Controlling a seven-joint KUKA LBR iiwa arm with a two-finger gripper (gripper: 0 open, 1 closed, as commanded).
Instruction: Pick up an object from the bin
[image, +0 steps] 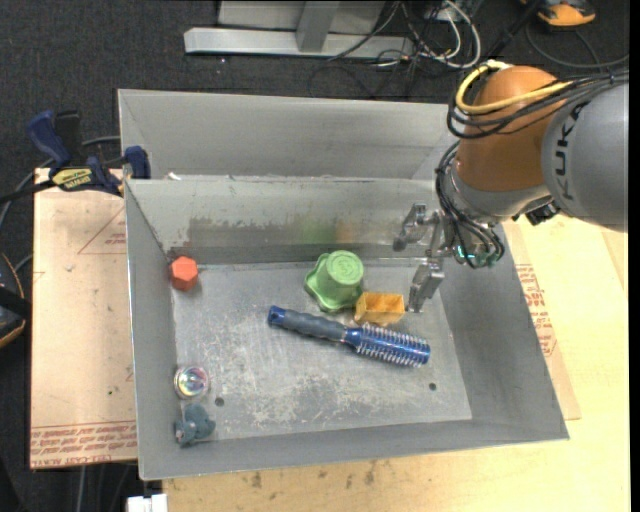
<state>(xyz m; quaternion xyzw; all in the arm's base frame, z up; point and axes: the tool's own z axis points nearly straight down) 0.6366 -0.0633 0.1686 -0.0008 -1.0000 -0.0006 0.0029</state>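
- The grey metal bin (290, 400) is viewed from above, with the camera tilted somewhat to one side.
- The whole bin is contained in the frame, and its far wall is shown most broadly.
- The arm (590, 150) is seen entering from the right of the view.

Dark carpet floor (60, 50), tangled cables (437, 35)

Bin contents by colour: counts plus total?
Blue: 1, hairbrush
Green: 1, cup
Yellow-orange: 1, small piece
Red-orange: 1, small block
Shiny silver: 1, round ball
Grey-blue: 1, small lump
Total: 6
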